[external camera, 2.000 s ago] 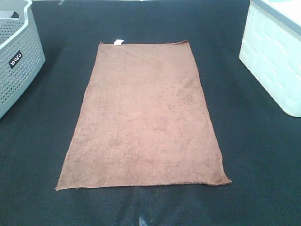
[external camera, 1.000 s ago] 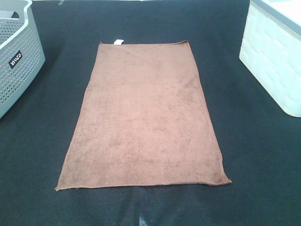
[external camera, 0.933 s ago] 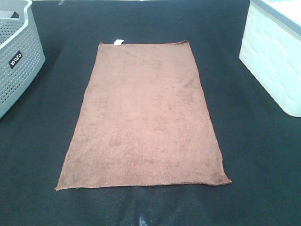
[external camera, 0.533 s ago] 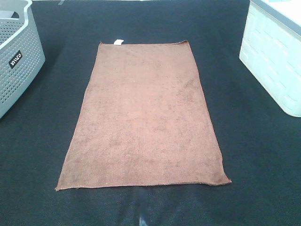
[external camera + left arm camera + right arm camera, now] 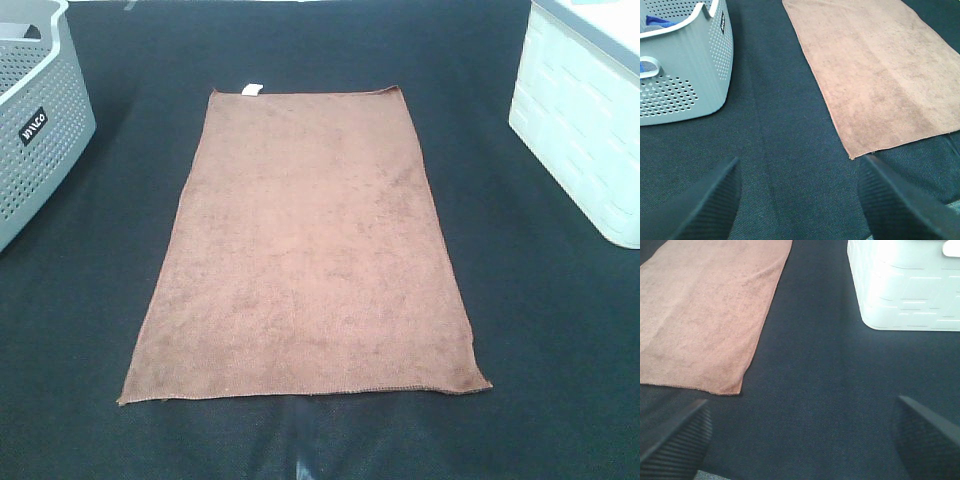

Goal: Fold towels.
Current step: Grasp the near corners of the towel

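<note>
A brown towel [image 5: 305, 245] lies spread flat on the dark table, long side running away from the camera, with a small white tag [image 5: 251, 89] at its far left corner. The towel [image 5: 875, 75] also fills part of the left wrist view, and the towel [image 5: 705, 310] shows in the right wrist view. My left gripper [image 5: 797, 200] hovers open over bare cloth beside the towel's near left corner. My right gripper [image 5: 800, 440] stands wide open beside the near right corner. Neither holds anything. Both arms are outside the high view.
A grey perforated basket [image 5: 35, 120] stands at the left edge, with something blue inside it in the left wrist view. A white bin [image 5: 585, 120] stands at the right edge. Dark cloth [image 5: 90, 300] covers the table around the towel.
</note>
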Action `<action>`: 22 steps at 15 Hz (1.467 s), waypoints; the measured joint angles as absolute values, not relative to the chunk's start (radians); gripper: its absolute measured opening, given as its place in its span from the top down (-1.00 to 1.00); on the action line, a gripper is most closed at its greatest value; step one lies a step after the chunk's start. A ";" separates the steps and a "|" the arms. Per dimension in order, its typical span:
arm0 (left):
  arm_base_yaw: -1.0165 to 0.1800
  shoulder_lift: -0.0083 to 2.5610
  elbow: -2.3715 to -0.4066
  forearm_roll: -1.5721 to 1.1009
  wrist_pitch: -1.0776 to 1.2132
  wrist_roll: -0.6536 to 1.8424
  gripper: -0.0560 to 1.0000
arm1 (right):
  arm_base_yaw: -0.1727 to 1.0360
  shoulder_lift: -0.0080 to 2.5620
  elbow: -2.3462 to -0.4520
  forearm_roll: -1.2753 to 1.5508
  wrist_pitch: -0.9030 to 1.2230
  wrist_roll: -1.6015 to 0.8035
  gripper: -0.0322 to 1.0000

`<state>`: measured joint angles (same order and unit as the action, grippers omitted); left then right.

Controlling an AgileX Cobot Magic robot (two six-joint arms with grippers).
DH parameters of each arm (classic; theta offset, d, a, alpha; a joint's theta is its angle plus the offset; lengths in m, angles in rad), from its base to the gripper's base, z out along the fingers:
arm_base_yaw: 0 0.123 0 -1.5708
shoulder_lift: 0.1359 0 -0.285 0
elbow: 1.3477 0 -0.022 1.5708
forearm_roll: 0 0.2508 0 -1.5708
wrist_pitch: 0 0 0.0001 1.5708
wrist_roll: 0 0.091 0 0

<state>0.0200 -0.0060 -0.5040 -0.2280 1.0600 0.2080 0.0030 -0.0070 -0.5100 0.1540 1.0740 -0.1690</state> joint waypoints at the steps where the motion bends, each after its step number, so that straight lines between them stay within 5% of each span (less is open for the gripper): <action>1: 0.020 -0.006 -0.504 -0.228 1.060 0.208 -0.32 | 0.003 -0.007 -0.510 0.154 1.074 -0.169 -0.82; 22: 0.020 -0.006 -0.504 -0.228 1.056 0.200 -0.32 | 0.003 -0.007 -0.510 0.154 1.074 -0.169 -0.82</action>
<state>0.0200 -0.0060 -0.5040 -0.2280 1.0560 0.2000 0.0030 -0.0070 -0.5100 0.1540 1.0740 -0.1690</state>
